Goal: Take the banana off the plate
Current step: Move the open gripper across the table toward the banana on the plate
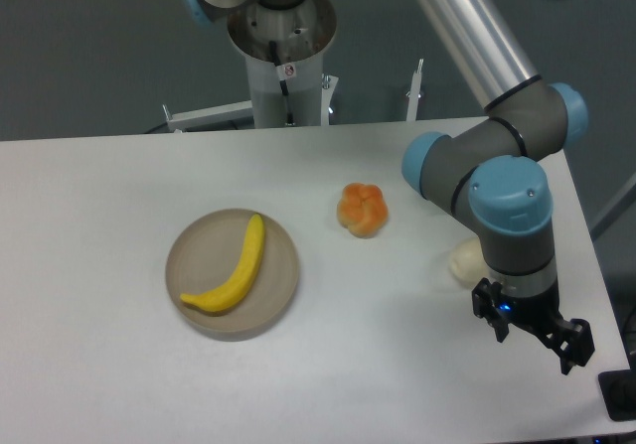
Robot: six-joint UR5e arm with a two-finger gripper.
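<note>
Your gripper (534, 333) is hanging over the right end of the table (99, 365), near the front edge, pointing down. Honestly you can tell from this angle that the two dark fingers are spread wide apart; they read as black lumps under the wrist. Nothing shows between them.

Just behind the wrist, partly hidden by the arm, there's a small pale cream-coloured lump (463, 261) sitting on the table. Further left and a bit back you've got the round orange lobed fruit (362, 210), on its own, apart from everything else.

The banana (237, 270) is well off to the left of your gripper, lying on the plate (280, 287), running diagonally from upper right to lower left, nearly spanning it.
</note>
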